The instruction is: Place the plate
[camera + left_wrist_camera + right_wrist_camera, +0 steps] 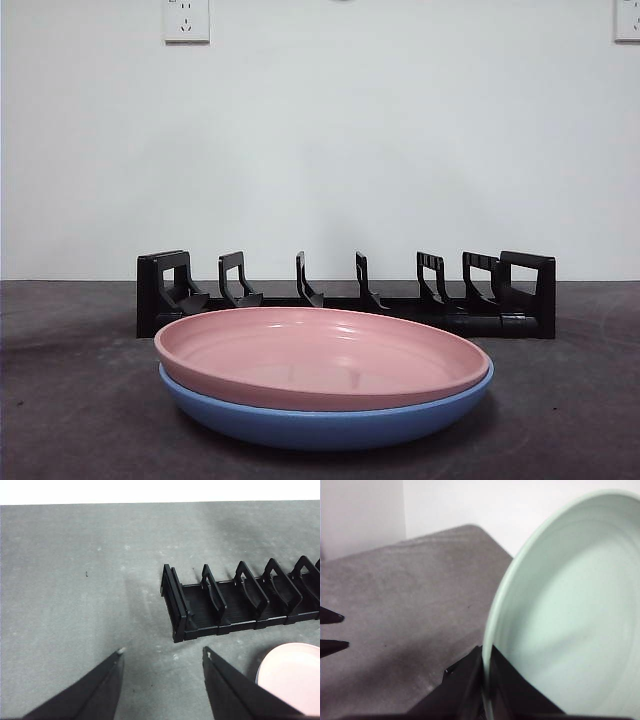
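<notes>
A pink plate (320, 352) sits nested in a blue plate (330, 420) at the near edge of the table (70, 400). Behind them stands a black rack (345, 295), its lower middle hidden by the plates. The left gripper (162, 652) hovers over the table near the rack's end, fingers spread and holding nothing. The right gripper (484, 655) is out of the front view; its fingers are clenched on the rim of a pale green plate (570, 620), held on edge and cut off by the picture.
</notes>
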### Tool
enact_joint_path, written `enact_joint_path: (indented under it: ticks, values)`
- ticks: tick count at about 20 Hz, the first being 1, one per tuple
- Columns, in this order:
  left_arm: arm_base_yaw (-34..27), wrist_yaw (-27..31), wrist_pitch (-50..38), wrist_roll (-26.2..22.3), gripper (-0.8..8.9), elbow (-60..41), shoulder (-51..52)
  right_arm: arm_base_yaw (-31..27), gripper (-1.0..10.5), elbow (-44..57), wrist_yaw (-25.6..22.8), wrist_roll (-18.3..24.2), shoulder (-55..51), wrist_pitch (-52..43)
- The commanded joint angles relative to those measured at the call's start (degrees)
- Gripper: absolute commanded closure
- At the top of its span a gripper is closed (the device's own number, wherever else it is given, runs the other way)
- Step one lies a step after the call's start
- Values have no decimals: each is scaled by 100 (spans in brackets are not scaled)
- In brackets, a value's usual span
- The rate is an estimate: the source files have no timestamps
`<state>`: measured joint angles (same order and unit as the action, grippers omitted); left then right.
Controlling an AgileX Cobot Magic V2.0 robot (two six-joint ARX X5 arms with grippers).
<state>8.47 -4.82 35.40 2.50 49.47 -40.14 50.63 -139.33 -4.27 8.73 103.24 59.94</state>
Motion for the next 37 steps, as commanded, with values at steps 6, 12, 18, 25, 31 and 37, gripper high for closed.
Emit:
enact_joint_path:
  ticks: [6, 12, 18, 25, 31, 37]
  values:
    - [-7, -11, -66, 177, 564, 74, -22, 57, 935, -111, 286, -79, -789, 271]
    - [-7, -11, -66, 317, 564, 74, -22, 63, 935, 1740, -20, -76, -2940, -348]
    - [-4, -11, -44, 317, 564, 74, -22, 61, 935, 6610, -1014, -623, -6017, -1491]
    - [-4, -11, -13, 317, 564, 74, -22, 70, 935, 9453, -1373, -422, -6706, -1550]
    - [-4, -11, 116, 317, 564, 72, -28, 544, 935, 10043, -1217, -46, -5165, -2653]
    - [-4, -11, 109, 313, 564, 72, -28, 1213, 935, 9698, -1032, 162, -3171, -3510]
